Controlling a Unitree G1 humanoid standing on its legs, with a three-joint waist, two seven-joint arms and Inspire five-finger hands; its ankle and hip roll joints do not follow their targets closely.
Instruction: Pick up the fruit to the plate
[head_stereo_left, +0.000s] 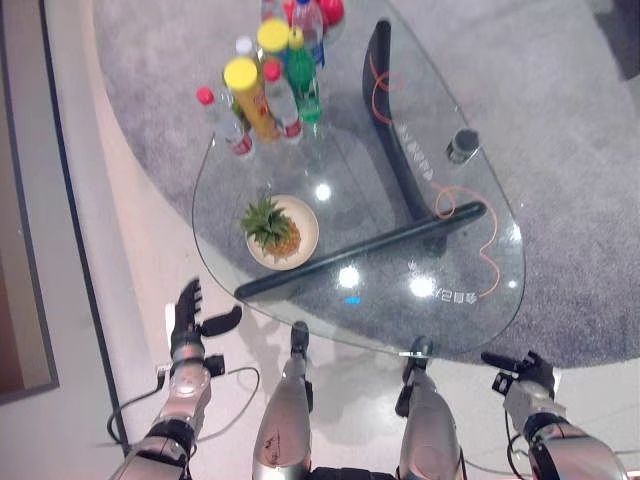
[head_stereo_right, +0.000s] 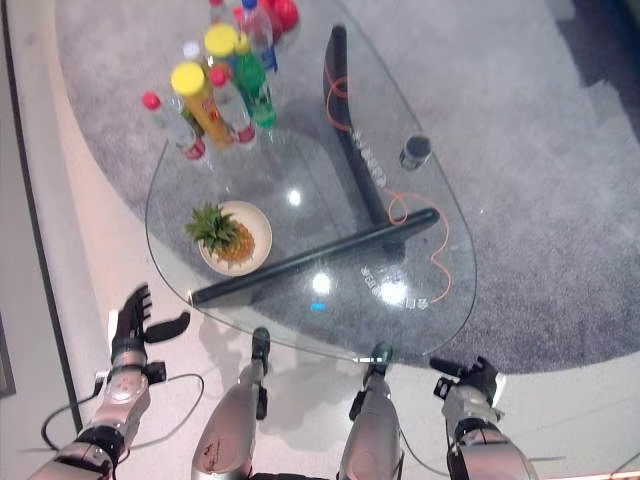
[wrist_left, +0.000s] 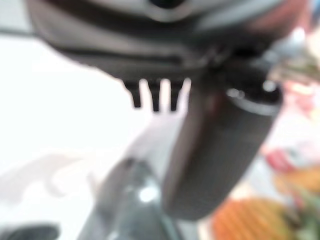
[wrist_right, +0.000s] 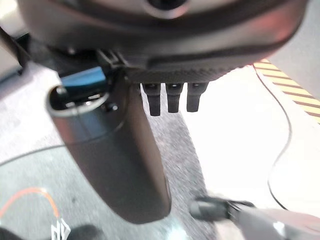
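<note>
We see the pineapple (head_stereo_left: 272, 227) already lying on the plate (head_stereo_left: 304, 236), on the near left part of the glass desk (head_stereo_left: 400, 230). Our left hand (head_stereo_left: 188, 322) is nearer to it, open and empty below the desk edge. Our right hand (head_stereo_left: 533, 371) is far to the right, its fingers straight, also empty.

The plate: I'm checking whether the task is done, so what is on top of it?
A pineapple lies on the plate, leafy crown toward the bottles. The plate's middle is covered by the fruit.
</note>
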